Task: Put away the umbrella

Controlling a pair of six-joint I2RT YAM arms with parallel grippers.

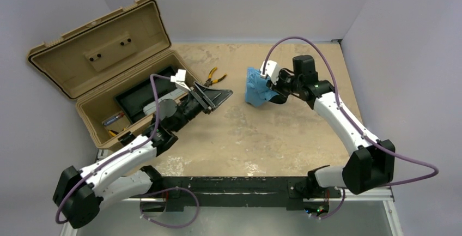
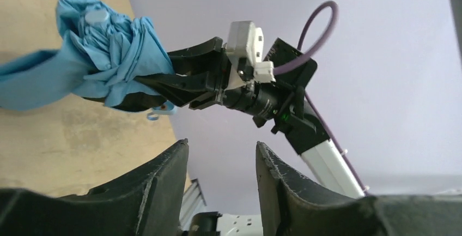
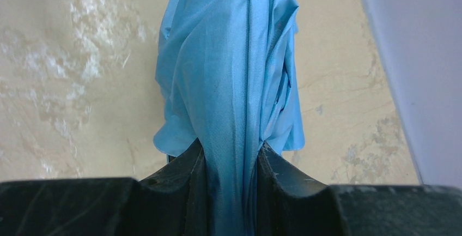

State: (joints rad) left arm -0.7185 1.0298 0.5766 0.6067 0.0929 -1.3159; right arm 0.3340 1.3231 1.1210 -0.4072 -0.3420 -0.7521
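Observation:
The umbrella (image 1: 255, 86) is a crumpled sky-blue bundle held above the tan table near the back middle. My right gripper (image 1: 271, 90) is shut on its fabric from the right. In the right wrist view the cloth (image 3: 234, 78) runs up between the two black fingers (image 3: 185, 165). The left wrist view shows the bundle (image 2: 111, 48) at upper left with a pale round cap on top and a small loop (image 2: 161, 110) hanging under it. My left gripper (image 1: 222, 93) is a short way left of the umbrella, open, with nothing between its fingertips (image 2: 174, 154).
An open tan case (image 1: 87, 108) stands at the left with its lid tipped back, a black tray (image 1: 143, 97) and small tools inside. Yellow-handled pliers (image 1: 213, 76) lie on the table just right of the case. Walls close in on the back and right.

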